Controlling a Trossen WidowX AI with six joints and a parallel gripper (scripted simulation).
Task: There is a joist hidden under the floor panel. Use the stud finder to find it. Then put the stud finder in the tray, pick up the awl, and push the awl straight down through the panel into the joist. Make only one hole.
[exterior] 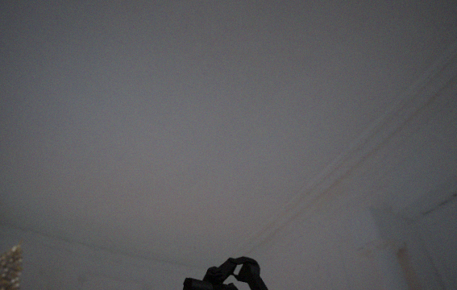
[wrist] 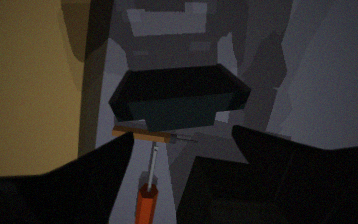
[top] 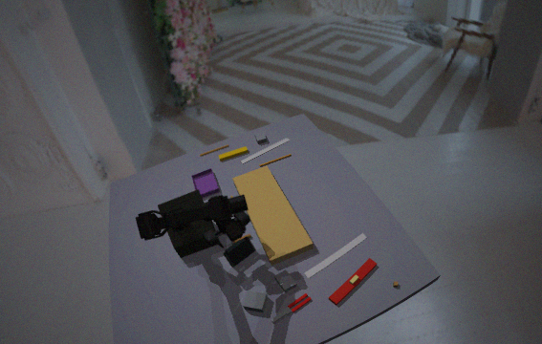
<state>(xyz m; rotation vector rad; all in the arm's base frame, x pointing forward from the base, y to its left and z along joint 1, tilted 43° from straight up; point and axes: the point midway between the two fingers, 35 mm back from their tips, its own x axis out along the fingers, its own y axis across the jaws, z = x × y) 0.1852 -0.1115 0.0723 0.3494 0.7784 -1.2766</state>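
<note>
Hovers over a mauve table (top: 371,215) (wrist: 325,90) in a dim, stripe-floored room (top: 380,96), with empty jaws wide, near the tan panel (top: 272,215) (wrist: 30,115) and a dark block (top: 239,251) (wrist: 180,97).

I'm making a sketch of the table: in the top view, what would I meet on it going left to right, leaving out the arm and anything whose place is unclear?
Purple tray → tan floor panel → red level → tiny orange block.
</note>
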